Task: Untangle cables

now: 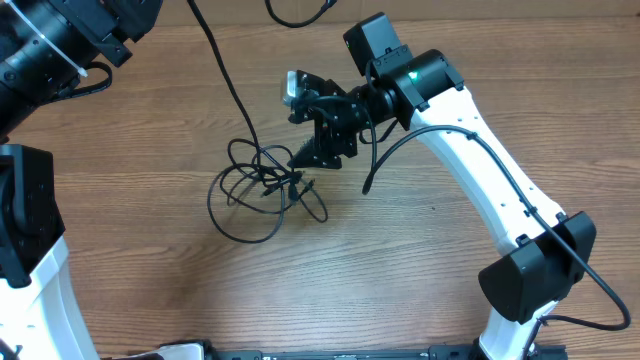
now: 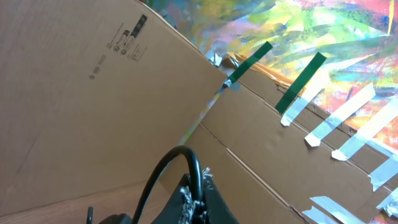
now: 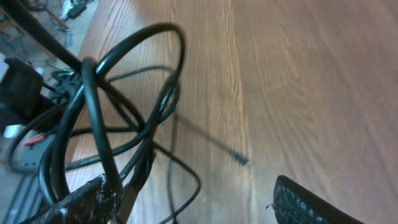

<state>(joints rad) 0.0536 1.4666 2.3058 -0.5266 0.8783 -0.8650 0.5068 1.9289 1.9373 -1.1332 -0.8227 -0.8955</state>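
Right claw held wide open, nothing clamped; one loop of cables draped against finger. Cables heaped, knotted, touching right claw; none separated yet. Left claw well apart from right claw; it is shut.

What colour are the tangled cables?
The cables are black; the overhead view shows it best.

Your right arm reaches from lower right to frame centre, the right gripper angled downward, fingers spread wide. Your left arm sits upper left.
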